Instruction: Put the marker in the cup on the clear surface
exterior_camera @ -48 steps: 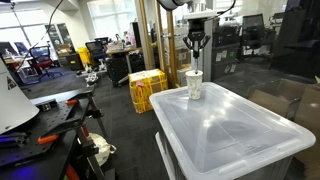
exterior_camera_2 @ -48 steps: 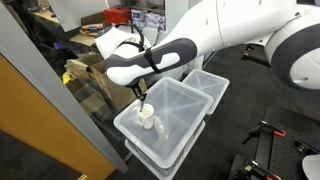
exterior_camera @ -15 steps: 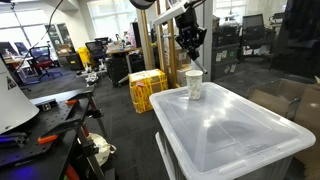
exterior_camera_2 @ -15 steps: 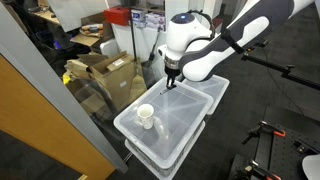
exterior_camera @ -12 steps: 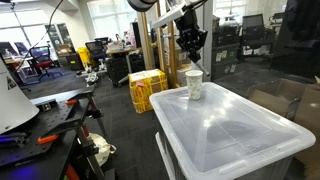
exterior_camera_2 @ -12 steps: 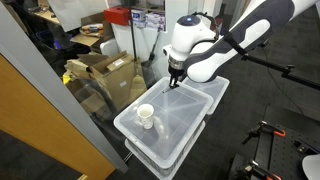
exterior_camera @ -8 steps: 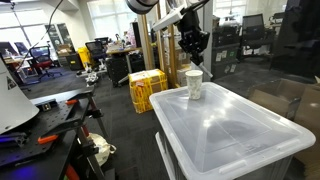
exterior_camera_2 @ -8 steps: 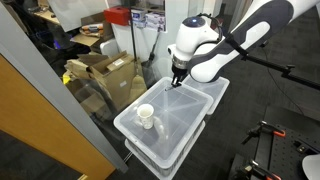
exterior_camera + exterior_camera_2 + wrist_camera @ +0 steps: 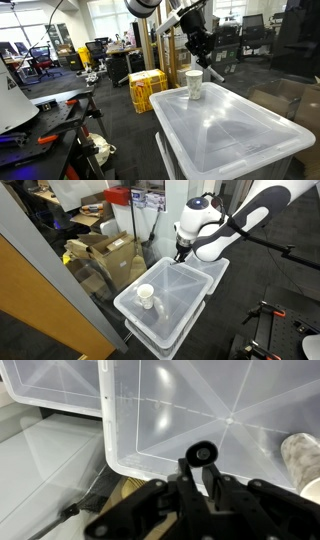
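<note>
The cup (image 9: 194, 84) stands upright near a corner of the clear surface (image 9: 235, 135), a translucent bin lid; both also show in an exterior view, the cup (image 9: 146, 297) on the lid (image 9: 170, 315). My gripper (image 9: 204, 50) hangs in the air above and beside the cup, over the lid's far end (image 9: 181, 255). In the wrist view the jaws (image 9: 203, 472) are closed on the marker (image 9: 203, 455), seen end-on as a black round tip. The cup (image 9: 301, 460) lies at the right edge there, on the lid (image 9: 170, 410).
A second clear bin (image 9: 205, 268) adjoins the first; its lid shows in the wrist view (image 9: 50, 385). Yellow crates (image 9: 147, 88) stand on the floor behind. Cardboard boxes (image 9: 105, 255) sit beside the bins. A workbench with tools (image 9: 45, 115) is nearby.
My gripper was right over the cup; it has risen and moved away from it across the lid toward the second bin, with the marker in its jaws. The cup stayed put.
</note>
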You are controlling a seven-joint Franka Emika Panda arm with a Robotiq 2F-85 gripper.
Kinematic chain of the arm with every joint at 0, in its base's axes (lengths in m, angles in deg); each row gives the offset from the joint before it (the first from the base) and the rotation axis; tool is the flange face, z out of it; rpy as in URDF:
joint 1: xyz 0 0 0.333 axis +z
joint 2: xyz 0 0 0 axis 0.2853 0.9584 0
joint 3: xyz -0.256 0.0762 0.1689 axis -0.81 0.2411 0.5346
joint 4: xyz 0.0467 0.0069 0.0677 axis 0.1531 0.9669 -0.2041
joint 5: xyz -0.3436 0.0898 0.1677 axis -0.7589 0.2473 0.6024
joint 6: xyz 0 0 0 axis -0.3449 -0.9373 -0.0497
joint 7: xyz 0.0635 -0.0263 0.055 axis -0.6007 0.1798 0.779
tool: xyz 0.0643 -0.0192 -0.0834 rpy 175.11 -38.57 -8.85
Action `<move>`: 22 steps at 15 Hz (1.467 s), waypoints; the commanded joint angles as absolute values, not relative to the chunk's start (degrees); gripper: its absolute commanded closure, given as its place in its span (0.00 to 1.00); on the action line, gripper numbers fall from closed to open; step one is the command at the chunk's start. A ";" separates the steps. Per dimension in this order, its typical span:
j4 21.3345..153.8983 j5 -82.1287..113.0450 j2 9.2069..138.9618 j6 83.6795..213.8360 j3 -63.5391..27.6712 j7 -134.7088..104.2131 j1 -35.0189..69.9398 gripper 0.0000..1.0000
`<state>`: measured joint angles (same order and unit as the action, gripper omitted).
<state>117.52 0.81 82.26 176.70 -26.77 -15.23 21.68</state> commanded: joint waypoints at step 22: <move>108.52 -1.41 98.08 180.43 -37.66 -31.84 34.26 0.95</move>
